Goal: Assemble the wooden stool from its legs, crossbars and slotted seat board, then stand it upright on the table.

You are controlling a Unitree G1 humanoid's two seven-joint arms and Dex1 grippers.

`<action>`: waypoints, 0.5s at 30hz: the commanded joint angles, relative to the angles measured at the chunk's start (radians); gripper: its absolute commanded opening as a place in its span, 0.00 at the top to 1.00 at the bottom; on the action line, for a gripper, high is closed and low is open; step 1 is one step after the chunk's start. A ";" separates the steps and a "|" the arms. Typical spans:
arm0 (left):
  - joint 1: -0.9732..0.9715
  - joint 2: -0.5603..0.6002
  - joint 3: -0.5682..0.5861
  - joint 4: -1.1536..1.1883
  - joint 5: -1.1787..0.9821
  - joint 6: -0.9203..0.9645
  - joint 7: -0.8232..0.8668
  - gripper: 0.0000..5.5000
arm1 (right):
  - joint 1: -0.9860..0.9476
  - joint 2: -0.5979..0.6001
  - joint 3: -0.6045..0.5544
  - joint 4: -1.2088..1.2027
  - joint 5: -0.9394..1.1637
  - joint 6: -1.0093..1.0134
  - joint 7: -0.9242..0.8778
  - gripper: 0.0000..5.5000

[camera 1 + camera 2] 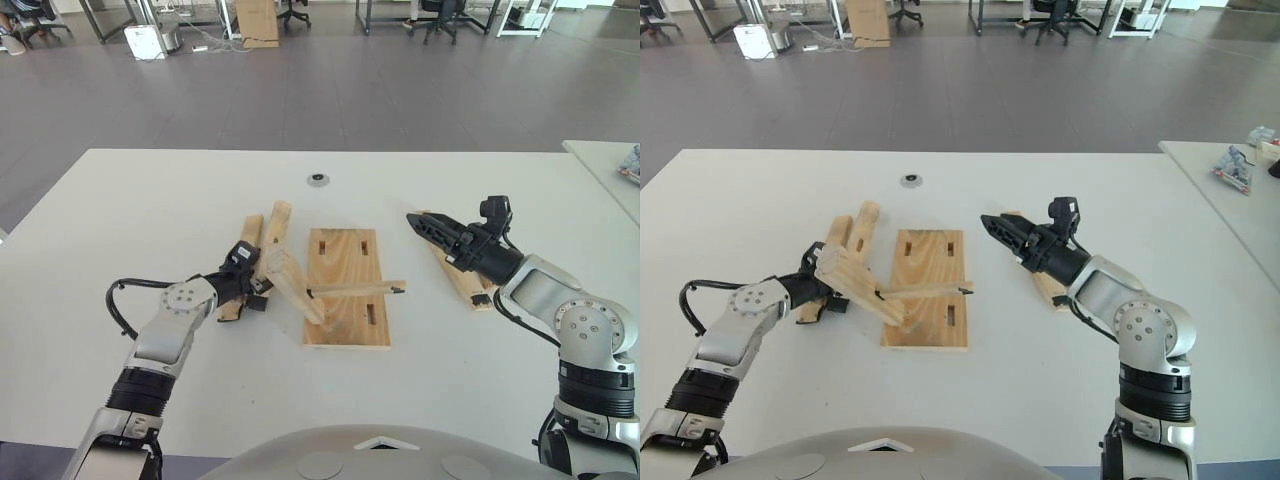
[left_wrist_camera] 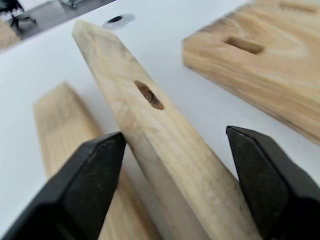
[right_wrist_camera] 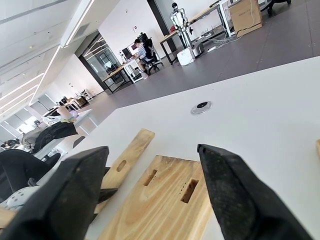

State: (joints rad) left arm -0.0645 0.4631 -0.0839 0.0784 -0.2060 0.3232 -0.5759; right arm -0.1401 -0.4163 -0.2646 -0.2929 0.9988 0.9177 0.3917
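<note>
Fingers (image 2: 90, 175) of the left gripper (image 2: 175, 134) are closing around a spare leg, not yet gripping it. Another leg is tilted, its lower end resting on the seat board (image 1: 345, 258), which lies flat near the middle of the table (image 1: 150, 200). A thin crossbar (image 1: 360, 290) juts sideways from the leg over the board (it looks seated in the leg's slot, but the joint is hard to make out). 2 spare legs (image 1: 265, 232) lie just left of the board, and 1 more (image 1: 462, 282) lies beneath the right gripper (image 3: 151, 150), which hovers spread wide and empty.

The wood looks stiff, light and smooth-sided, so an end pinch may let the leg pivot. A hold nearer mid-length, clear of the mortise, should be steadier. The slender crossbar could lever out if knocked.
</note>
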 commanded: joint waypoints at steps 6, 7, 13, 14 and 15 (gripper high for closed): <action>0.024 -0.145 0.236 -0.049 -0.368 0.353 0.056 0.59 | -0.022 0.014 0.003 0.037 -0.053 -0.028 -0.025 0.39; 0.029 -0.119 0.224 -0.060 -0.366 0.383 0.040 0.61 | -0.026 0.015 0.004 0.042 -0.057 -0.030 -0.027 0.39; 0.055 0.085 0.013 -0.030 -0.097 0.224 -0.048 0.84 | -0.028 0.032 0.003 0.038 -0.067 -0.040 -0.034 0.39; 0.051 0.104 -0.021 -0.018 -0.054 0.182 -0.056 0.87 | -0.025 0.037 0.004 0.036 -0.069 -0.042 -0.036 0.39; 0.046 0.120 -0.048 0.004 -0.010 0.135 -0.059 0.91 | -0.022 0.040 0.005 0.034 -0.071 -0.043 -0.036 0.39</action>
State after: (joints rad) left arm -0.0572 0.5463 -0.0648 0.0047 -0.3217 0.4741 -0.6325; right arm -0.1531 -0.3814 -0.2630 -0.2514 0.9376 0.8841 0.3655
